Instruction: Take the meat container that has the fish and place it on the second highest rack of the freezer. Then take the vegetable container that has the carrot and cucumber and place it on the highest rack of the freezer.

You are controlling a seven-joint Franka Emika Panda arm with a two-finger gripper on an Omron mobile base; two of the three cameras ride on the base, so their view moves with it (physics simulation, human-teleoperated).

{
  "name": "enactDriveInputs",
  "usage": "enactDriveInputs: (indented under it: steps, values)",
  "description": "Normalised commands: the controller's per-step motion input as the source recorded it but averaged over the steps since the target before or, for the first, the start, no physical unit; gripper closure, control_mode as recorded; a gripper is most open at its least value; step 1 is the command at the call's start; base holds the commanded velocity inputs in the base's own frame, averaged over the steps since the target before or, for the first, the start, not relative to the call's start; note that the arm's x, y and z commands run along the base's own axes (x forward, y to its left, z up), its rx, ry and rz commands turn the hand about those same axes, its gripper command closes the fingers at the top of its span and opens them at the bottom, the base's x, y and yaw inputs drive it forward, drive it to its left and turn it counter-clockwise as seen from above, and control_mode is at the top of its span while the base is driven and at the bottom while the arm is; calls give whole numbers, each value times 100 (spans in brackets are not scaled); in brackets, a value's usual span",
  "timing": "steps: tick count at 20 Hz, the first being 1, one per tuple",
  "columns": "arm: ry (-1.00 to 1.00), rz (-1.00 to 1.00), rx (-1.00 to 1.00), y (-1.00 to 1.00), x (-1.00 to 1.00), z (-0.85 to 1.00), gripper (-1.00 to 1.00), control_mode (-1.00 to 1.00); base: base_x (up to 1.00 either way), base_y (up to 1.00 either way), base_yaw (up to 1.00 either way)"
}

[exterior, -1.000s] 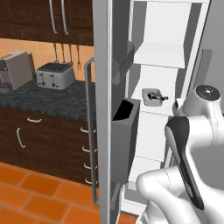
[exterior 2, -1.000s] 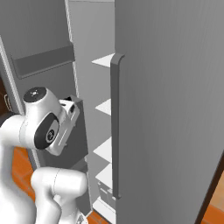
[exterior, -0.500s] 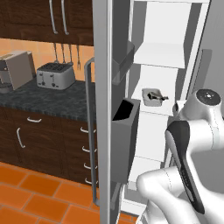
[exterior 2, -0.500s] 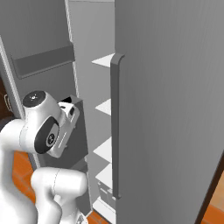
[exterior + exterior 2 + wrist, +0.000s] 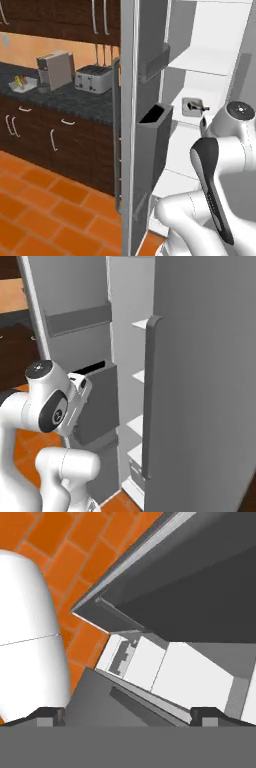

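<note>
The freezer [image 5: 150, 30] stands open, and white racks [image 5: 212, 65] show inside it. A small pale container [image 5: 195, 106] with dark contents sits on a rack at mid height; I cannot tell what it holds. My arm [image 5: 235, 135] rises in front of the freezer, lower than that container. In the hand view my gripper [image 5: 127, 714] is open with nothing between its fingertips [image 5: 50, 714]. It looks down past the door's edge at a white box-like shape [image 5: 125, 654] low in the freezer. The fish, carrot and cucumber cannot be made out.
The open door carries a dark bin [image 5: 155, 135] close to my arm. The other door [image 5: 200, 381], with a long handle [image 5: 148, 396], is shut. A counter [image 5: 65, 97] to the left holds a toaster [image 5: 95, 78] and a coffee machine [image 5: 55, 70]. Orange floor tiles [image 5: 45, 200] lie below.
The whole scene has slid to the right in both base views, so the base and cameras have moved. The arm's upper joint dipped slightly. The jaws stay wide.
</note>
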Motion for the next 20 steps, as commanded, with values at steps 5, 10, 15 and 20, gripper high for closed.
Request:
enactDriveInputs:
  steps: [5,10,15,20]
  values:
    - [0,0,0,0,0,0,-100,100,-8,-27,71]
    - [0,0,0,0,0,0,-100,100,-54,-14,71]
    - [0,0,0,0,0,0,-100,100,-93,17,69]
    - [0,0,0,0,0,0,-100,100,-32,53,55]
